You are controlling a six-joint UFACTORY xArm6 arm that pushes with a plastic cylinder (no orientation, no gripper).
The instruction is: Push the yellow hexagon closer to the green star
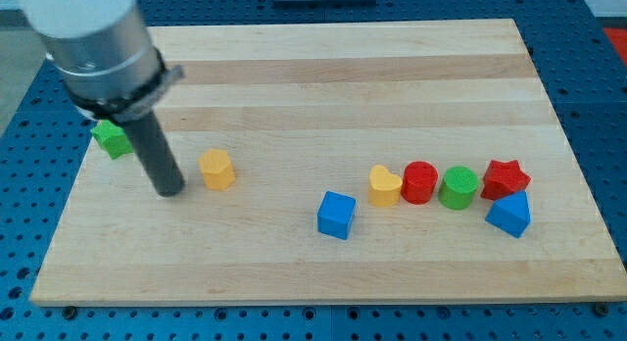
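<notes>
The yellow hexagon (217, 170) sits on the wooden board at the view's left-centre. The green star (112, 138) lies further left near the board's left edge, partly hidden behind the arm. My tip (169, 191) rests on the board just left of the yellow hexagon, a small gap apart, and to the lower right of the green star.
A blue cube (336, 215) sits at centre bottom. To the right stands a row: yellow heart (385, 185), red cylinder (419, 181), green cylinder (458, 187), red star (506, 176), with a blue triangle (508, 215) below it. The board's edge (59, 223) runs along the left.
</notes>
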